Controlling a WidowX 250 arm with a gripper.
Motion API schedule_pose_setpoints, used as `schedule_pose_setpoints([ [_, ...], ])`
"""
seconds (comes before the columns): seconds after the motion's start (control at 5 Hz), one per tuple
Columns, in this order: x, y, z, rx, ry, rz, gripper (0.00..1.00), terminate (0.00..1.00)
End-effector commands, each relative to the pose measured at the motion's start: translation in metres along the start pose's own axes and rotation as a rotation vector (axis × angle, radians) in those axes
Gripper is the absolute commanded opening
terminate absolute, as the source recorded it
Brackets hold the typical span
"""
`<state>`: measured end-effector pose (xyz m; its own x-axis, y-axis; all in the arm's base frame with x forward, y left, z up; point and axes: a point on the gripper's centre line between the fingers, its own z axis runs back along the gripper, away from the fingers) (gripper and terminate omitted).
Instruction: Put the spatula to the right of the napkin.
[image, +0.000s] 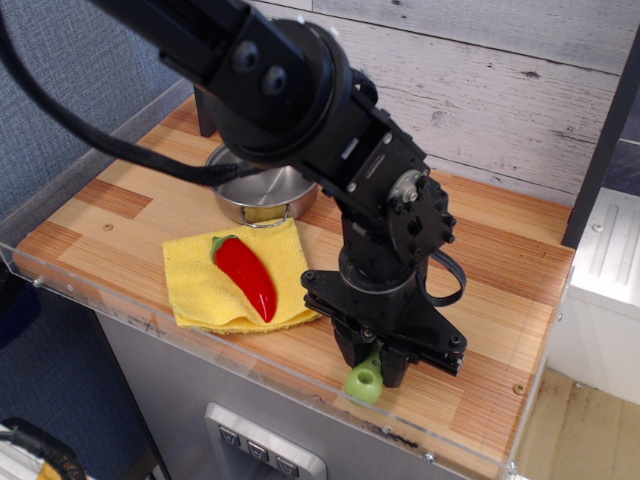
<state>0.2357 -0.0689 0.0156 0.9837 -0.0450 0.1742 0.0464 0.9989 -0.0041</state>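
The yellow napkin (205, 290) lies rumpled at the front left of the wooden table, with a red chili pepper (247, 276) on it. My black gripper (369, 365) is low over the table, just right of the napkin, near the front edge. It is shut on the spatula (364, 381). Only the lime-green handle end with its hole shows, sticking out below the fingers and touching or almost touching the wood. The grey head is hidden inside the gripper.
A steel pot (258, 190) stands behind the napkin, partly hidden by my arm. A clear plastic rim (300, 375) runs along the table's front edge. A white block (610, 260) sits to the right of the table.
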Motion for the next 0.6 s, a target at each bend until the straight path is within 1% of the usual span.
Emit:
schedule_pose_setpoints([
  [0.0, 0.01, 0.0083, 0.0089, 0.022, 0.0, -0.031, 1.0, 0.0],
  [0.4, 0.0133, 0.011, 0.0127, 0.026, 0.013, -0.015, 1.0, 0.0],
])
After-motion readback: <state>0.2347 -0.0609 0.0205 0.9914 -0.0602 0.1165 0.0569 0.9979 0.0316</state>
